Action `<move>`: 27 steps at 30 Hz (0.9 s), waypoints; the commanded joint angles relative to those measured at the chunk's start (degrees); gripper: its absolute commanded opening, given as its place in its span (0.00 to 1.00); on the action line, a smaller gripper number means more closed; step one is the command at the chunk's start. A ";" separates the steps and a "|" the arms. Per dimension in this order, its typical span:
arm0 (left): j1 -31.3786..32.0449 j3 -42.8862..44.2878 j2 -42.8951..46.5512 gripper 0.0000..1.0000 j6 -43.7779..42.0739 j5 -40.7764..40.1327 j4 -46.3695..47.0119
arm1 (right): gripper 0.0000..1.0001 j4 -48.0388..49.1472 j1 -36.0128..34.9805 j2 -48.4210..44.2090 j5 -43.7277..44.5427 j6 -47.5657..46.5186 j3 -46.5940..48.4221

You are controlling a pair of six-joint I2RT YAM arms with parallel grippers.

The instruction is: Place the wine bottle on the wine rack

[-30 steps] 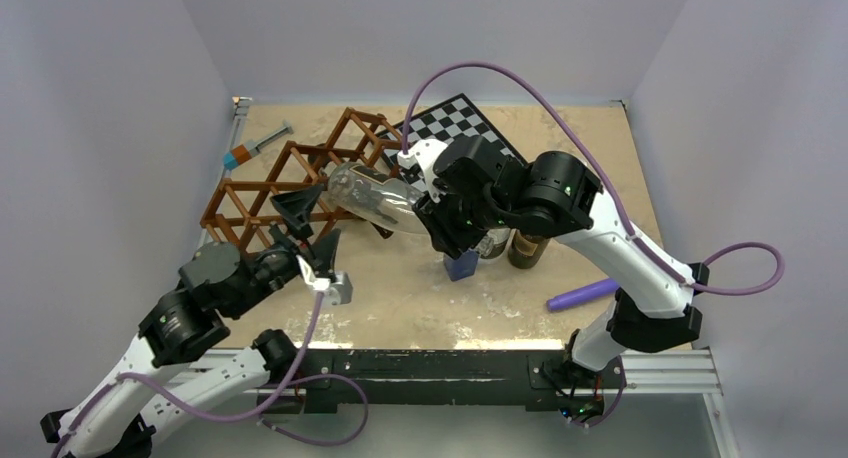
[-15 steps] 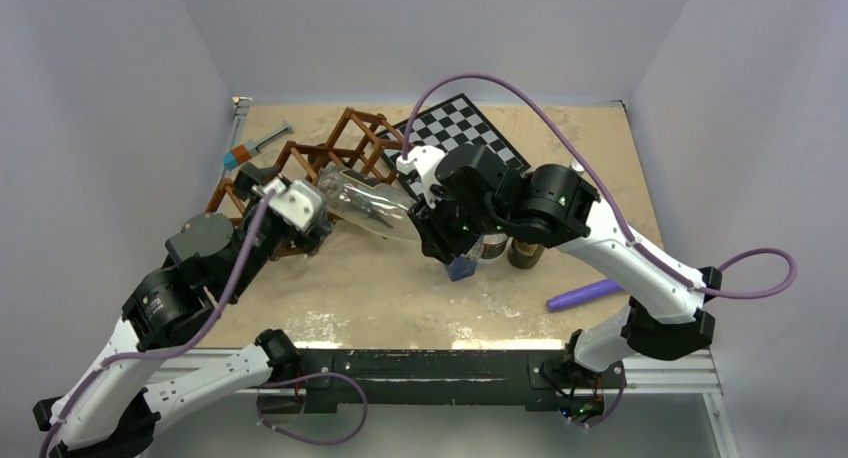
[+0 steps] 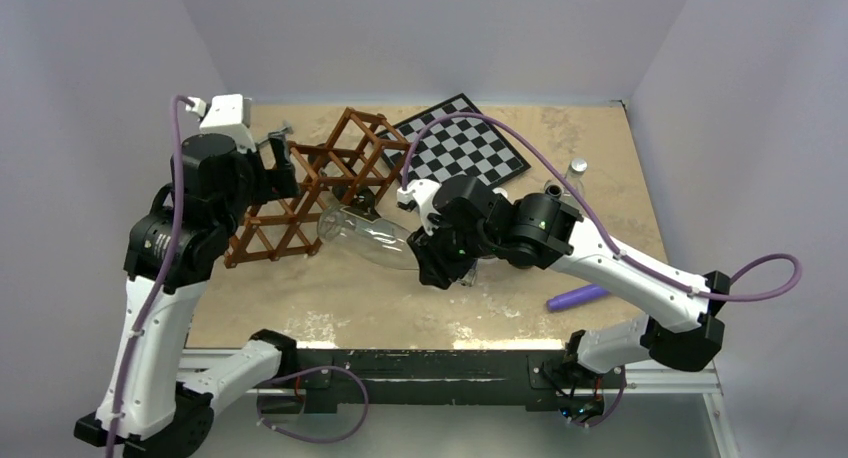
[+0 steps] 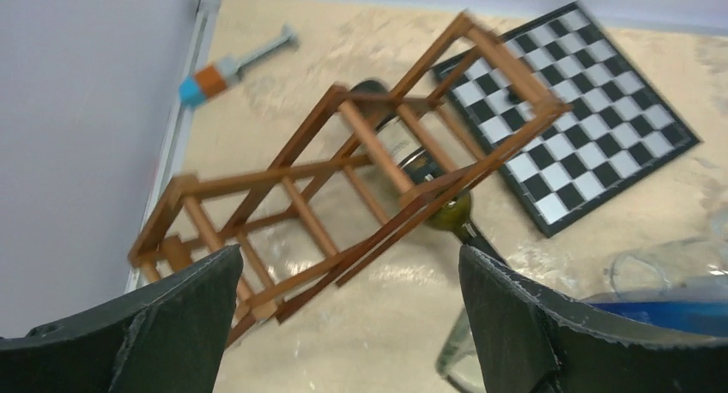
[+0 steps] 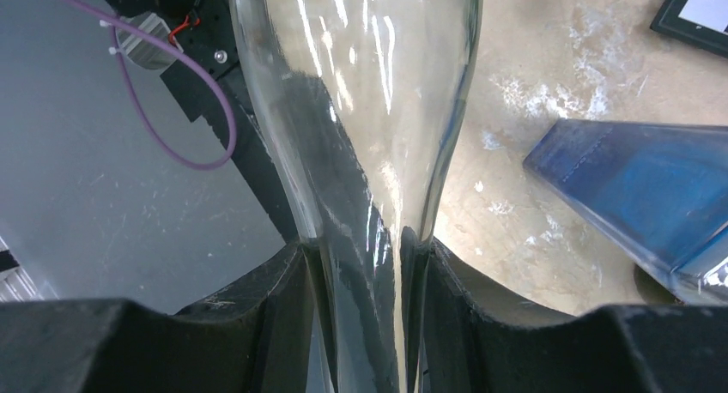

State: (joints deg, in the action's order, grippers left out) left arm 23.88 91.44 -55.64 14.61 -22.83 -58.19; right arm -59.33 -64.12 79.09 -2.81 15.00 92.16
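The reddish-brown lattice wine rack [image 3: 330, 168] stands at the back left, and it fills the left wrist view [image 4: 343, 178]. My right gripper [image 3: 428, 253] is shut on the neck of a clear glass wine bottle [image 3: 365, 236], which lies nearly level with its base at the rack's near side. The right wrist view shows the jaws [image 5: 365, 247] clamped on the glass neck [image 5: 360, 93]. My left gripper [image 3: 275, 163] is open and empty, raised over the rack's left end [image 4: 348, 264]. A dark green bottle [image 4: 446, 208] lies among the rack's bars.
A black-and-white checkerboard [image 3: 470, 148] lies right of the rack. A blue glass bottle sits under my right arm. A purple pen [image 3: 578, 298] lies front right, a clear glass bottle back right, and an orange-and-blue tool [image 4: 215, 75] by the left wall.
My left arm has swung up and back from over the rack's near side to above the rack's left end. My right gripper has carried the clear bottle lower and nearer the front.
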 commanded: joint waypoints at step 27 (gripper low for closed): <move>-44.49 -30.28 0.41 0.38 25.29 29.24 12.28 | 0.00 20.26 -6.86 -10.06 3.16 -1.64 -12.64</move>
State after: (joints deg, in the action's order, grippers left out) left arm -18.96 61.71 -54.85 38.33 0.99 -51.31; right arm -54.72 -69.45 70.89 -2.07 13.50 76.95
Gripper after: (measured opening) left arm 0.461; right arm 0.451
